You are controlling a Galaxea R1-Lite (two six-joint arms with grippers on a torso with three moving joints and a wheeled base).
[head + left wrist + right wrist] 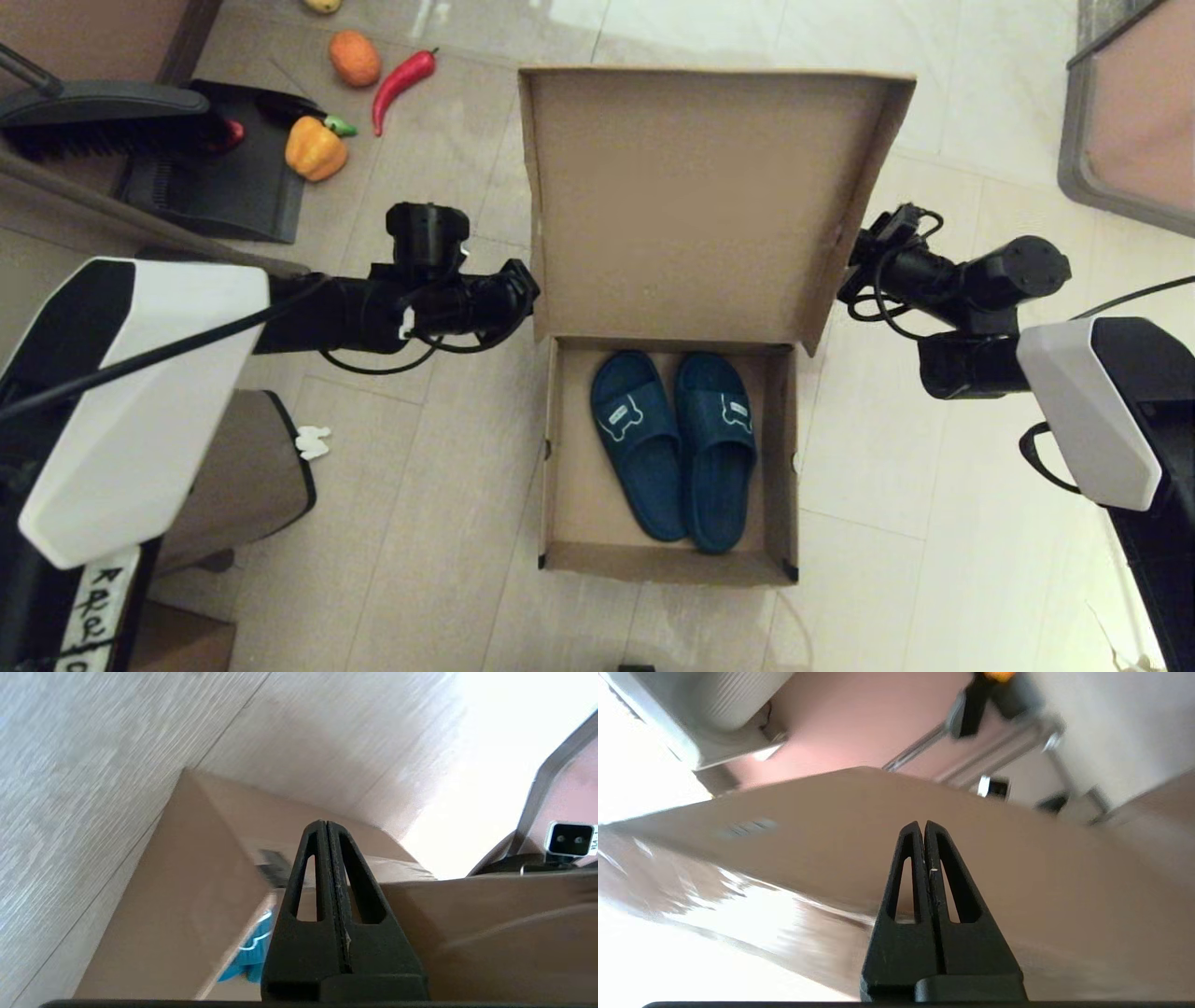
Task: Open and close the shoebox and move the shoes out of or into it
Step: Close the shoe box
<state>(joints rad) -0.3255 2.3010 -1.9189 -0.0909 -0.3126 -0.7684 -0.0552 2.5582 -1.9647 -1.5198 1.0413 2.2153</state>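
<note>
The brown cardboard shoebox (667, 566) stands open on the floor, its hinged lid (691, 205) raised upright at the far side. Both navy slippers lie side by side inside, the left shoe (642, 439) and the right shoe (717, 450), bear marks up. My left gripper (525, 291) is shut and sits against the lid's left edge. The left wrist view shows its closed tips (325, 823) over the box wall (187, 896), with a bit of blue shoe (252, 952) below. My right gripper (854, 271) is shut at the lid's right edge; its tips (923, 823) face the lid's outer face (822, 854).
At the far left, an orange (354, 58), a red chili (401, 82) and a yellow pepper (316, 149) lie by a black dustpan (233, 187) and a brush (103, 117). A brown bin (238, 476) stands at the near left, and furniture (1130, 112) at the far right.
</note>
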